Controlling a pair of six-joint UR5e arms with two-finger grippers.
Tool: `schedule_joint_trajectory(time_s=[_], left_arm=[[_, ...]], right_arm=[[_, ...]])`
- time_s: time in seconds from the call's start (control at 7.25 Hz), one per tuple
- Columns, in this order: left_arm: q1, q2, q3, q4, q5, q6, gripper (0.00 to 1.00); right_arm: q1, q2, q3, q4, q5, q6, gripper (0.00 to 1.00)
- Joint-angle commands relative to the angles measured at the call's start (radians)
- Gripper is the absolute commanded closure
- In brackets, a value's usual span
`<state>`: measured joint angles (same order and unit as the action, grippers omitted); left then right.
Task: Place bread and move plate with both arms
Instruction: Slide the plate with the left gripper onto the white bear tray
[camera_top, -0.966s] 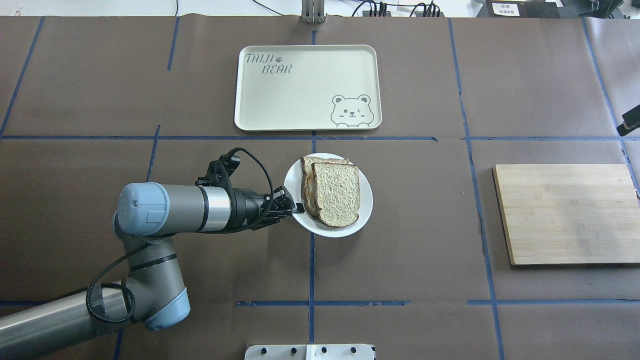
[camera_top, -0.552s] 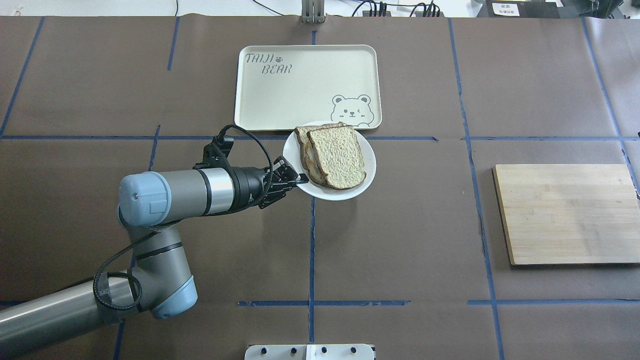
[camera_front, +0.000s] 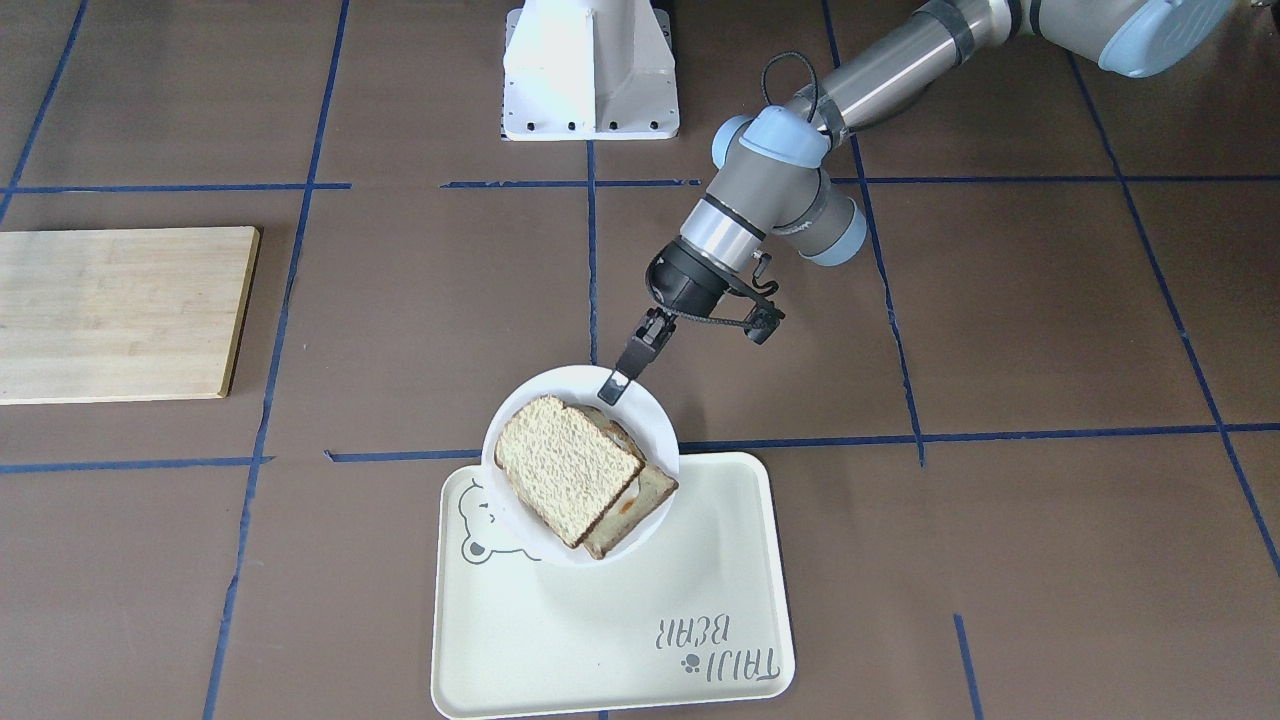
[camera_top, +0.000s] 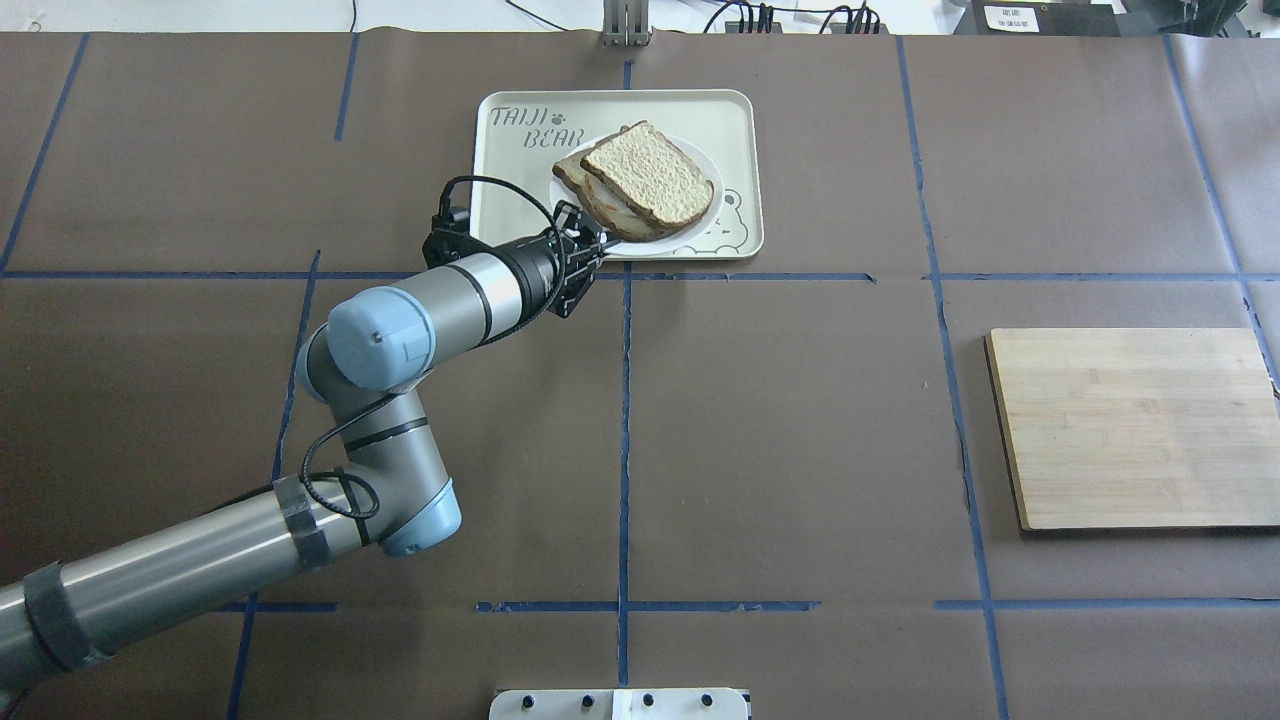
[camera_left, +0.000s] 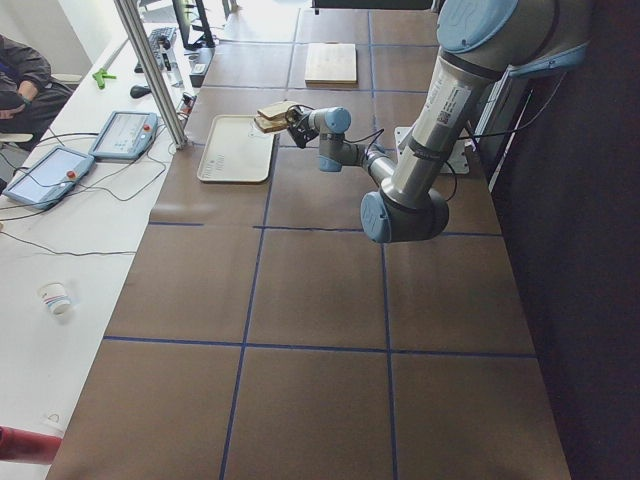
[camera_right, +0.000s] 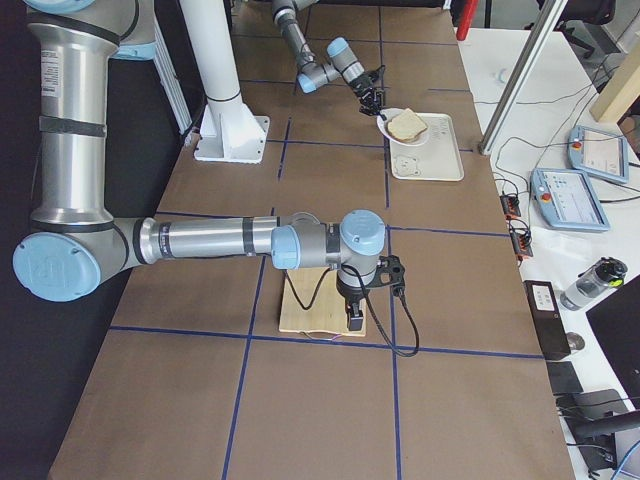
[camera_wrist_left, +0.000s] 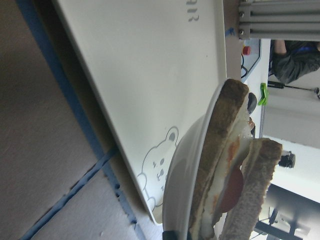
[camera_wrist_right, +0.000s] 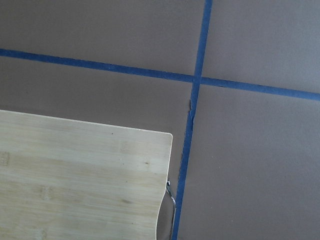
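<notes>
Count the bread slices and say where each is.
2. The plain bread lies on top; the lower slice peeks out beneath it. Both sit on the plate. None seems hidden.

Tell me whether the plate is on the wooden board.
No, the left claw holds the plate with the bread over the bear tray, away from the wooden cutting board.

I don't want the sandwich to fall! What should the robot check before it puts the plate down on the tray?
1. Left tool grips plate rim: ok.
2. Bread on plate: ok.
3. Plate fully over tray: cannot tell; views disagree.
4. Plate level: cannot tell.
5. Tray's visible part bare: ok.
6. Right arm away, over board: ok.
</notes>
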<state>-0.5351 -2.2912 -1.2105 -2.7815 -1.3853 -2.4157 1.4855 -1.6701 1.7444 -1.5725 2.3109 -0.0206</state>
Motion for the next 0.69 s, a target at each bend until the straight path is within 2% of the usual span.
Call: schedule_joint_trajectory(time_s=[0.0,0.28,0.41,0.55], left_arm=[[-0.061,-0.114,0.235,0.002,0.051,-0.092,1.0],[-0.062,-0.134,0.301,0.003,0.049,-0.092,0.99],[-0.06,-0.14,0.302,0.003,0.04,-0.092,0.95],[-0.062,-0.139,0.302,0.005,0.038,-0.083,0.63]], right_arm=[[0.015,-0.016,0.001,0.0,0.001,-0.018,0.0],[0.015,-0.014,0.0,0.0,0.001,-0.016,0.0],[0.015,-0.014,0.001,0.0,-0.001,-0.016,0.0],[0.015,-0.014,0.001,0.0,-0.001,-0.016,0.0]])
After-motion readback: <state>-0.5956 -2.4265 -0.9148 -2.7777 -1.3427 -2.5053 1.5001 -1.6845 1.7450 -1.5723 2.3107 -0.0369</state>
